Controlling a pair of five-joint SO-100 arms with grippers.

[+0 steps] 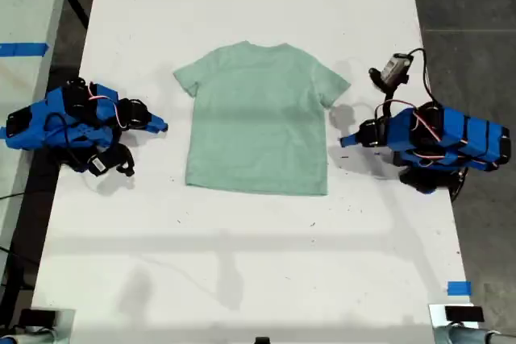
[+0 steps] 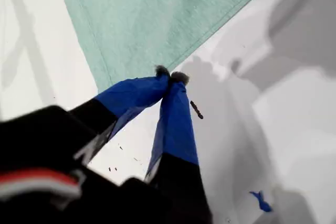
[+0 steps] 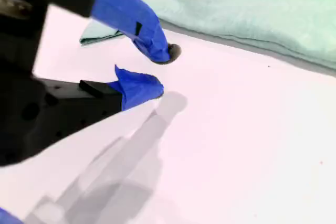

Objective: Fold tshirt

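Note:
The tshirt (image 1: 258,118) is pale mint green and lies flat and spread out in the middle of the white table, neck toward the far side. My first gripper (image 1: 344,141) sits just off the shirt's edge at the exterior view's right. Its jaws are shut on nothing (image 2: 170,78), with a bottom corner of the tshirt (image 2: 157,19) beyond the tips. My second gripper (image 1: 161,126) rests at the exterior view's left, a little short of the shirt. It is slightly open and empty (image 3: 164,70), with a sleeve and the side of the tshirt (image 3: 252,3) behind it.
The white table (image 1: 242,263) stretches toward the near side. A small dark device on a cable (image 1: 395,68) stands behind the first arm. Blue tape (image 1: 458,288) marks the table's near edge at the exterior view's right. A tiny blue scrap (image 2: 261,201) lies on the table.

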